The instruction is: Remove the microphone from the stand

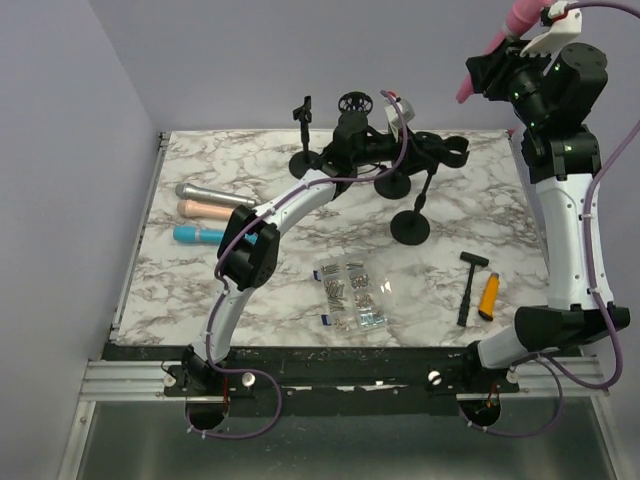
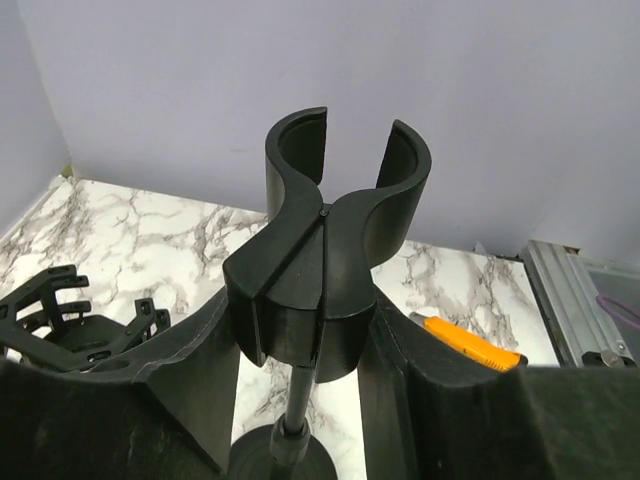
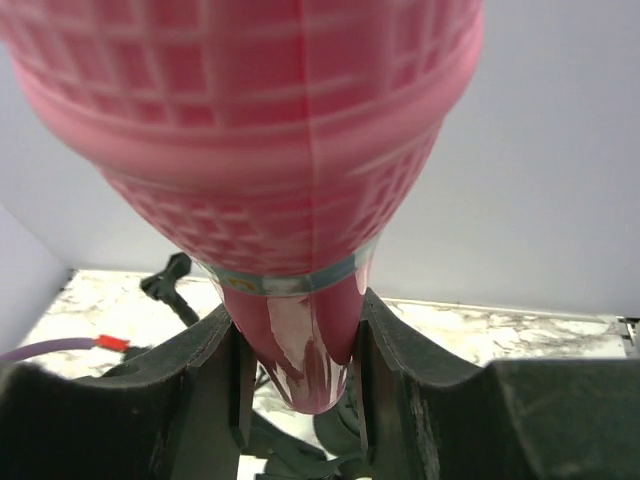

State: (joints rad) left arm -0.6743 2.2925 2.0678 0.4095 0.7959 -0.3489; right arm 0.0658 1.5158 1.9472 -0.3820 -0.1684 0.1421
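Gripping pink microphone [image 3: 300,200] by handle in right gripper [image 3: 298,370], raised high, well apart from stand [image 2: 330,200]: removal apparently done. Clamping left gripper [image 2: 300,340] on empty stand, likely steadying it.

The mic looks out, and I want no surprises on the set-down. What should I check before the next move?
1. Pink microphone out of the stand clip: ok, clip empty.
2. Right end effector shut on microphone handle: ok.
3. Left end effector bracing the clip: ok, fingers against both sides.
4. Stand base sitting flat: cannot tell, mostly hidden.
5. Bare table near the blue microphone for set-down: ok.
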